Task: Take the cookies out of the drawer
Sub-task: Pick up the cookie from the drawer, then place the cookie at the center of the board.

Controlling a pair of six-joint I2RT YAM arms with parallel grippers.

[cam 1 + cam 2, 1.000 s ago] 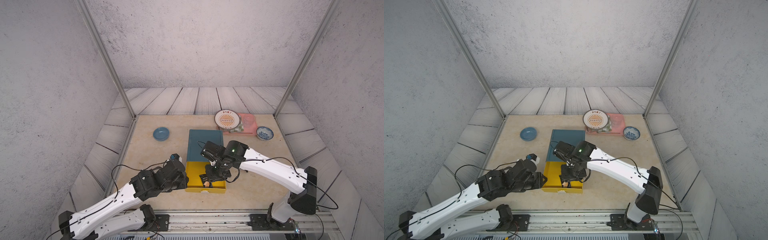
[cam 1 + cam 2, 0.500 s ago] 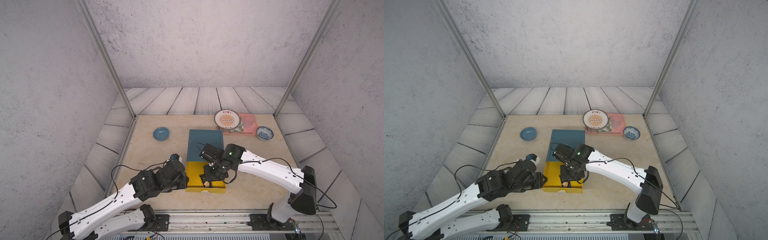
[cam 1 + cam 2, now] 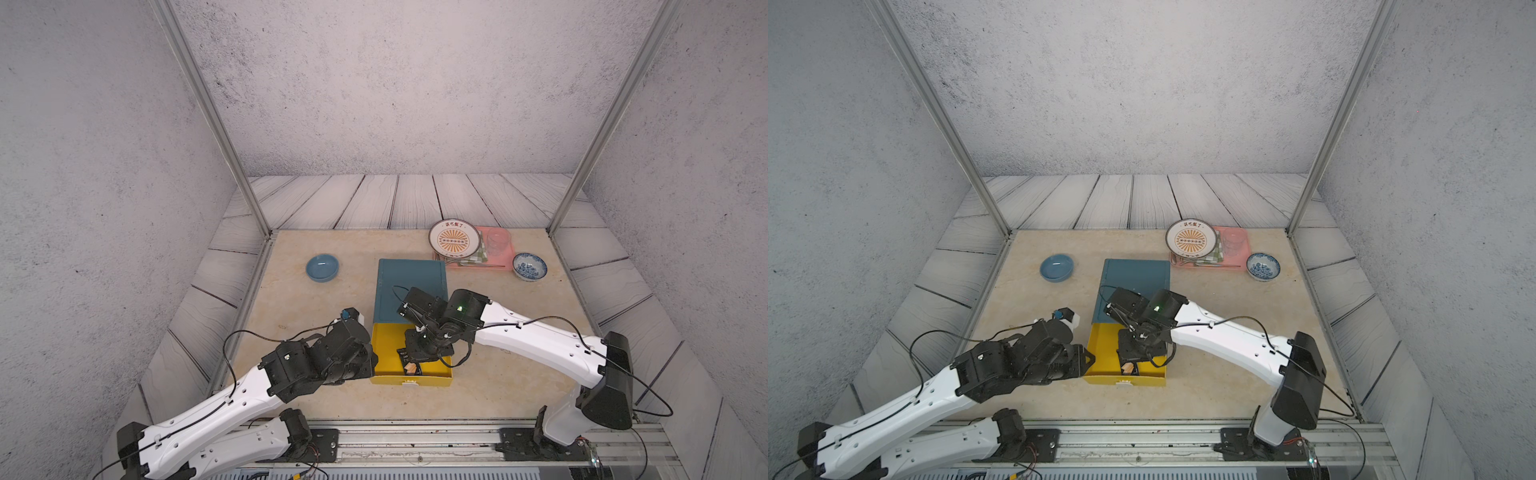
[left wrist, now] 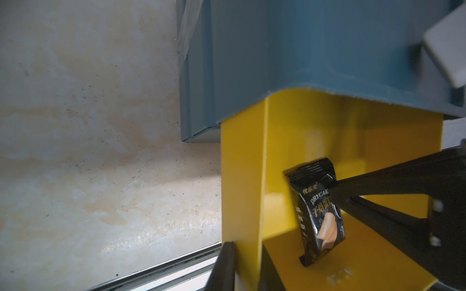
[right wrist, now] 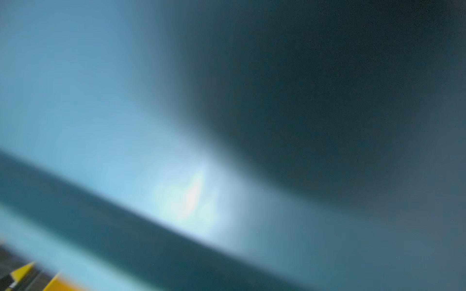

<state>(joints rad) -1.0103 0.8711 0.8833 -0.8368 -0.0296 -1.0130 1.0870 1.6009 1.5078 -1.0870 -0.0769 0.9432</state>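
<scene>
Left wrist view: left tool sits with one finger outside and one inside the side wall of the yellow drawer, clamped on that wall. Drawer is pulled partly out of the teal cabinet. Inside the drawer, the right tool has its two black fingers brought together on a black cookie packet with a tan biscuit picture. The packet stands tilted on its lower end, pinched along one long edge.

Both top views: cabinet lies mid-desk, and the drawer opens toward 6 o'clock. Left tool is at the drawer's 9 o'clock wall. Right tool reaches in from 3 o'clock, pointing down. The packet is under it, near the 6 o'clock front wall, within the drawer.

Desk, other items: a blue dish at 10 o'clock of the cabinet. At 1 o'clock are a pink tray carrying a patterned plate and a clear cup. A blue-and-white bowl sits just beside the tray.

Right wrist view: mostly blurred teal surface, too close to resolve, with bits of yellow drawer in the lower left corner.
</scene>
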